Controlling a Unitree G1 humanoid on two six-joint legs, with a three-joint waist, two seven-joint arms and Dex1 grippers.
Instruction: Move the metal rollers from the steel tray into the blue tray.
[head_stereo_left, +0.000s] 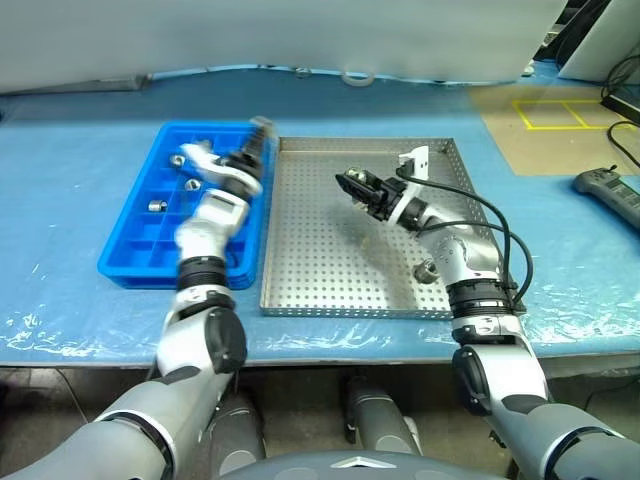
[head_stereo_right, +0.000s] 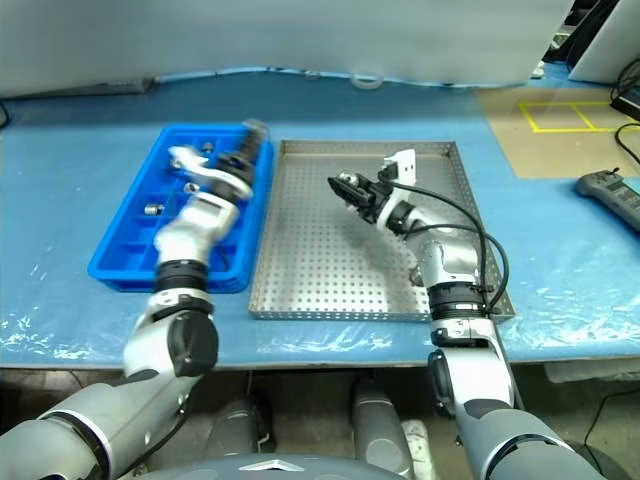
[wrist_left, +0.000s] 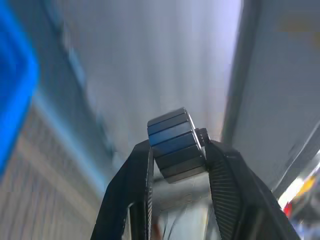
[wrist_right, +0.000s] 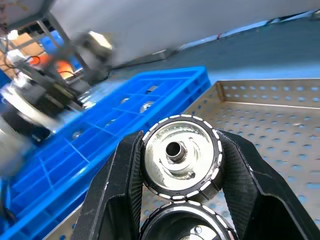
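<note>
Steel rollers sit pinched in both our grippers: left gripper (head_stereo_left: 258, 130) carries one (wrist_left: 176, 144) over the blue tray (head_stereo_left: 125, 262) to drop, right gripper (head_stereo_left: 350, 186) holds two more above the steel tray (head_stereo_left: 330, 290), waiting their turn.

Both arms: silver-grey rounded shells, broken by black ribbed joint bands at elbow and wrist. Shoulders larger, grey with black caps. Black cables loop along the right forearm to its wrist; a small white bracket sits near that wrist. Left gripper (head_stereo_left: 262, 133) and right gripper (head_stereo_left: 345, 183): two black, wedge-shaped fingers (wrist_right: 120, 190), matte finish.
</note>
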